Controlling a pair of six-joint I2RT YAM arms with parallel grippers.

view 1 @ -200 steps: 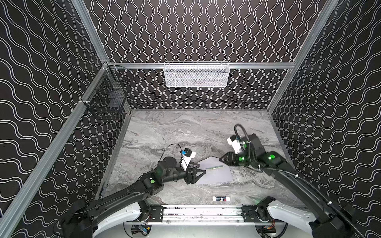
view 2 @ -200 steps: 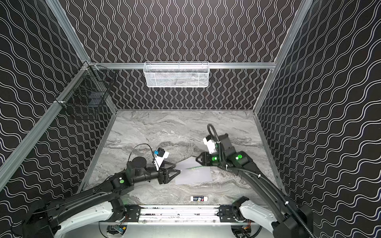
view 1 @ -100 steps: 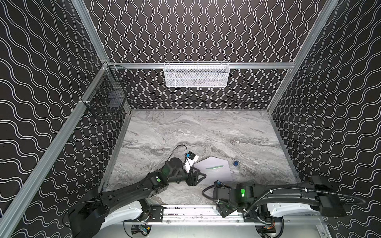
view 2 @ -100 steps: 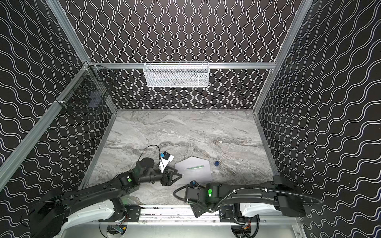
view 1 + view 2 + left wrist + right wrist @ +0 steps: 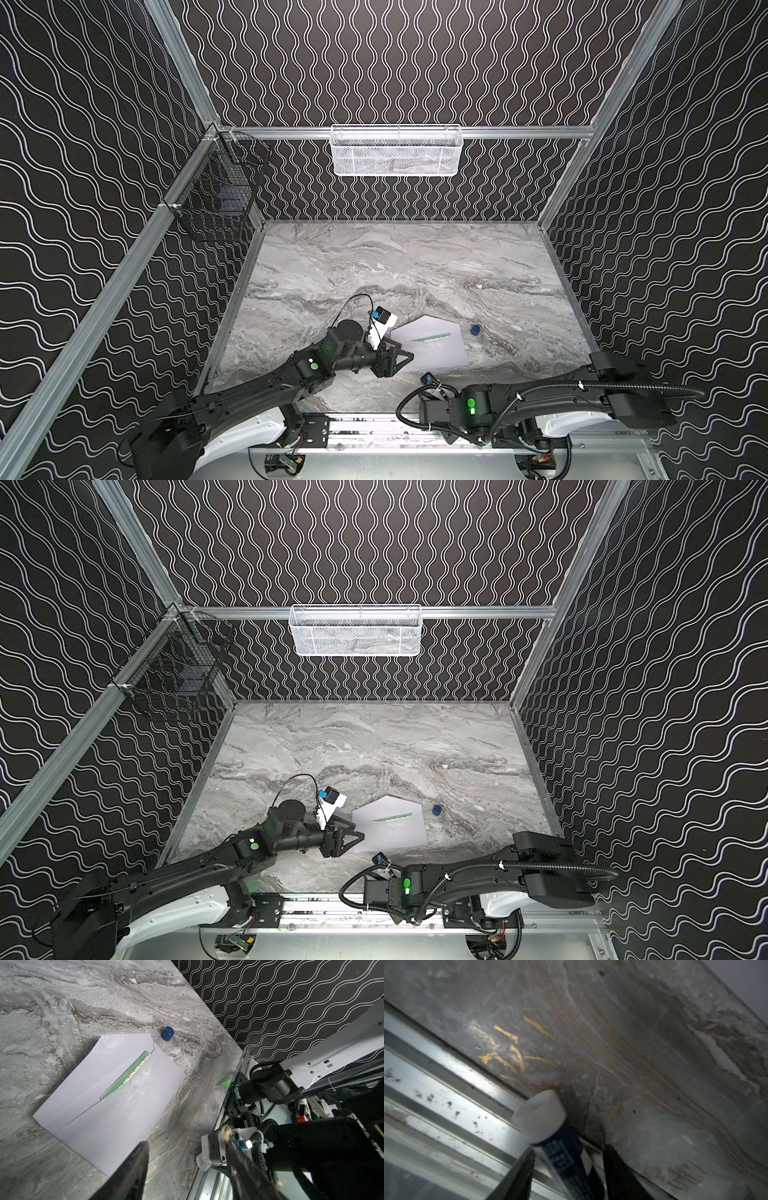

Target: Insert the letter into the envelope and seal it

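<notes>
left arm [image 5: 249,390] stretched forward, low, wrist level | left gripper [image 5: 399,361] jaws apart, empty | right arm [image 5: 540,395] folded low, elbow out right, wrist near the middle | right gripper [image 5: 569,1149] tipped down, fingers closing on a glue stick [image 5: 542,1113]

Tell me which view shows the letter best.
The left wrist view: the letter, a green strip, shows large in the envelope mouth. Both top views give only a sliver; the right wrist view misses it.

We are seeing the pale envelope [image 5: 116,1118] lying flat on the table [image 5: 52,1012], flap open, the letter's [image 5: 125,1077] green border peeking out.
</notes>
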